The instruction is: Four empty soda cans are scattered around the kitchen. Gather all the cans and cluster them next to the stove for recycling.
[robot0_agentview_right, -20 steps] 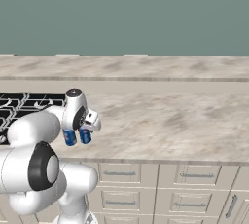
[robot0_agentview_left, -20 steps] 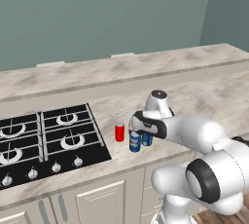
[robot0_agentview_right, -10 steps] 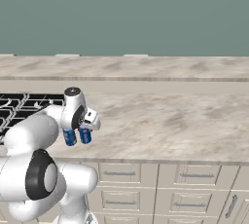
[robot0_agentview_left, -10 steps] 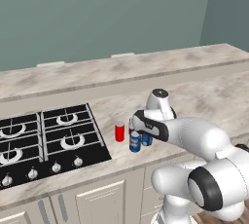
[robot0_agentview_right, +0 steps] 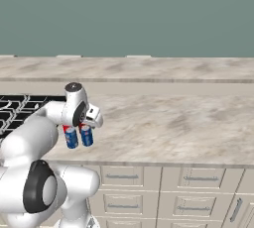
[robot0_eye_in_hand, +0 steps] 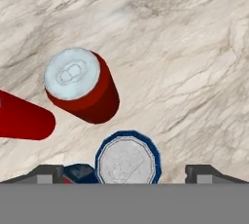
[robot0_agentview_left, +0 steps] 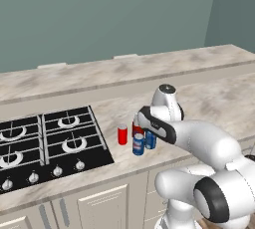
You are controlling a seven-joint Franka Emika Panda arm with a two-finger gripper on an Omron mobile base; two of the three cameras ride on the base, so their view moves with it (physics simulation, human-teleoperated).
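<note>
Hand view: the tool (robot0_eye_in_hand: pixel 124 172) hangs spread around a blue can (robot0_eye_in_hand: pixel 128 160); lifting crookedly could topple the nearby red can (robot0_eye_in_hand: pixel 82 85).

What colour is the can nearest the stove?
Red, with a silvery top; the can shows best in the left base view, beside the stove.

I see four upright soda cans (robot0_agentview_left: pixel 138 144) clustered on worktop at stove's (robot0_agentview_left: pixel 45 146) 3 o'clock: two red, two blue.
</note>
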